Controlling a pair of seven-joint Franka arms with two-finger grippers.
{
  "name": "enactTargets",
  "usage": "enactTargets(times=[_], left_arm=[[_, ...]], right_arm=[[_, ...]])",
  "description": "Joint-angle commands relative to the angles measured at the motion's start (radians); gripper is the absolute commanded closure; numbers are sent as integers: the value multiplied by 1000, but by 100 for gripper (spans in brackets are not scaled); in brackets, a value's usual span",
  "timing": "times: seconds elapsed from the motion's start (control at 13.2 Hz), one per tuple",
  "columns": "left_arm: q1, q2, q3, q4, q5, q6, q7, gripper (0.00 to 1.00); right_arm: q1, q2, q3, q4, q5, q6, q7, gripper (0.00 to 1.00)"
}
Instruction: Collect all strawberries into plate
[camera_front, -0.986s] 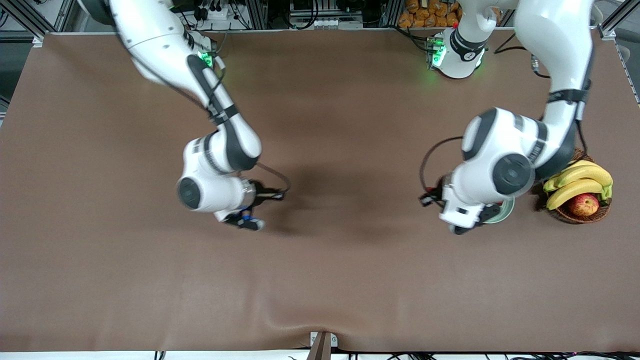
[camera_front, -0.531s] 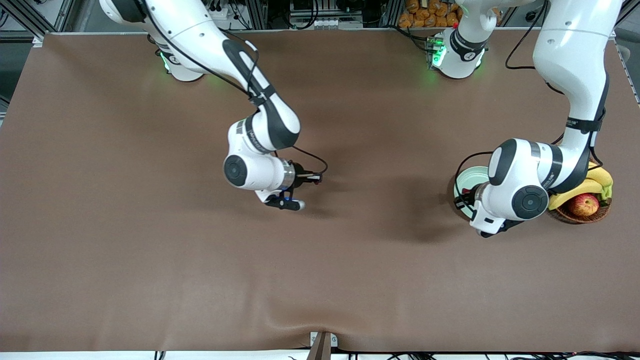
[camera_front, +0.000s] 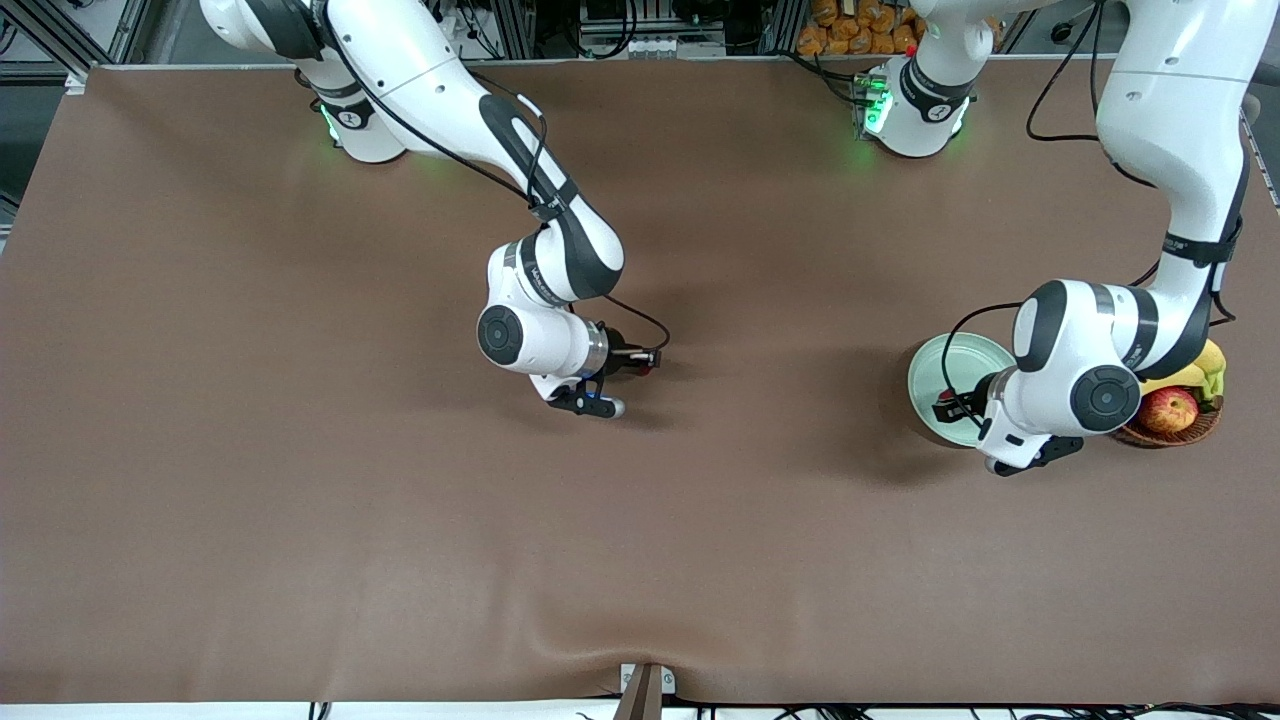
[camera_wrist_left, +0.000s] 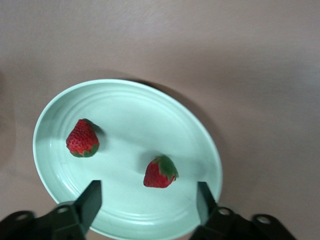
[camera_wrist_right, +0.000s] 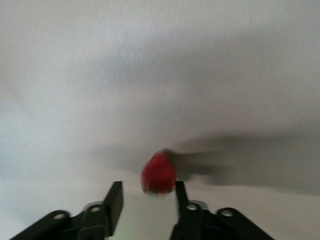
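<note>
The mint-green plate (camera_front: 945, 362) lies toward the left arm's end of the table, beside the basket. In the left wrist view the plate (camera_wrist_left: 130, 115) holds two strawberries (camera_wrist_left: 82, 139) (camera_wrist_left: 160, 172). My left gripper (camera_front: 950, 408) (camera_wrist_left: 148, 189) hangs open and empty over the middle of the plate. My right gripper (camera_front: 645, 362) (camera_wrist_right: 148, 187) is low over the middle of the table, open. A third strawberry (camera_wrist_right: 159, 175) lies on the table at its fingertips, close to one finger and apart from the other.
A brown wicker basket (camera_front: 1165, 432) with an apple (camera_front: 1168, 408) and bananas (camera_front: 1212, 362) stands at the left arm's end, partly under the left arm. The brown mat has a wrinkle at its edge nearest the front camera (camera_front: 590, 655).
My right arm swung toward the middle of the table and came lower. My left arm drew back toward the basket, uncovering most of the plate.
</note>
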Motion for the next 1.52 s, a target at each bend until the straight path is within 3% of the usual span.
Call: enactTargets(times=[0.0, 0.23, 0.38, 0.53, 0.76, 0.91, 1.44], left_arm=[[-1, -70, -97, 10, -51, -53, -63, 0], [-49, -52, -214, 62, -102, -55, -294, 0], [-156, -3, -220, 126, -113, -48, -408, 0], [-268, 48, -220, 174, -115, -44, -529, 0], [-389, 104, -217, 182, -104, 45, -712, 0], [-456, 147, -213, 173, -92, 103, -851, 0], [-481, 166, -204, 67, -27, 143, -1002, 0]], right_arm=[[-9, -10, -7, -5, 23, 15, 3, 0], [-73, -54, -10, -8, 20, -13, 3, 0], [-151, -115, -11, -20, 9, -43, 10, 0], [-257, -204, -15, -41, -42, -167, 10, 0], [-378, -318, -54, 6, -335, -486, 10, 0], [-452, -359, -53, 96, -529, -644, -10, 0], [-647, -594, -35, 133, -732, -899, -225, 0]])
